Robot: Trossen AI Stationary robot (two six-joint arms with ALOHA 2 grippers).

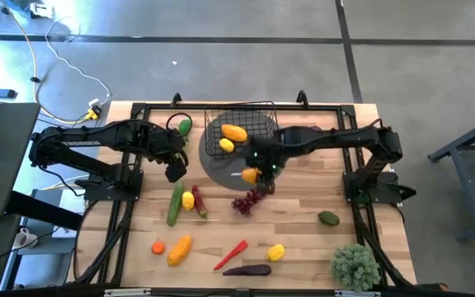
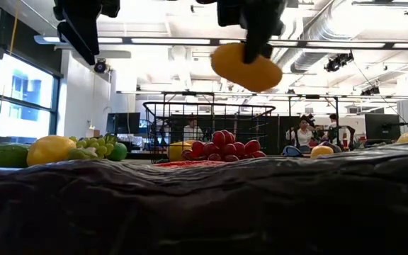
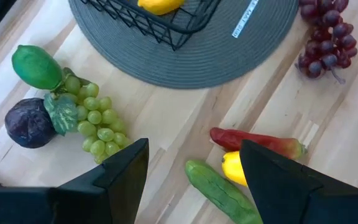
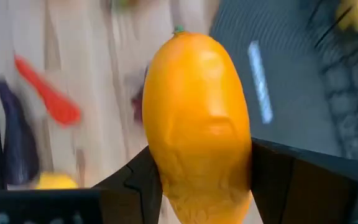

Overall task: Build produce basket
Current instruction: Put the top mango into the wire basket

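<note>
The black wire basket [image 1: 239, 130] stands on the grey round mat [image 1: 221, 169] and holds a lemon [image 1: 226, 145] and an orange-yellow fruit [image 1: 234, 132]. My right gripper [image 1: 259, 175] hangs over the mat's near edge, shut on another orange-yellow fruit [image 4: 201, 118]. My left gripper [image 3: 194, 180] is open and empty, high above the cucumber [image 3: 219, 193], a lemon [image 3: 232, 168] and a red chilli [image 3: 257, 143]. Purple grapes [image 1: 248, 200] lie just near of the mat. Green grapes [image 3: 95, 121] lie left of it. My right gripper pinches the orange-yellow fruit by the two sides of its broad end [image 4: 166, 168] between its two fingers [image 4: 278, 177]. The fingers come steeply from above. The fruit's stem end [image 4: 178, 30] points away from the wrist. It hangs below the fingers [image 2: 246, 67], clear of table and mat.
Near the front edge lie a red chilli [image 1: 231, 254], an eggplant [image 1: 247, 270], a lemon [image 1: 275, 252], an orange-yellow fruit [image 1: 180, 249] and a small orange one [image 1: 157, 247]. A green fruit [image 1: 328, 218] lies at the right, and a bushy potted plant [image 1: 355, 266] stands at the front right corner.
</note>
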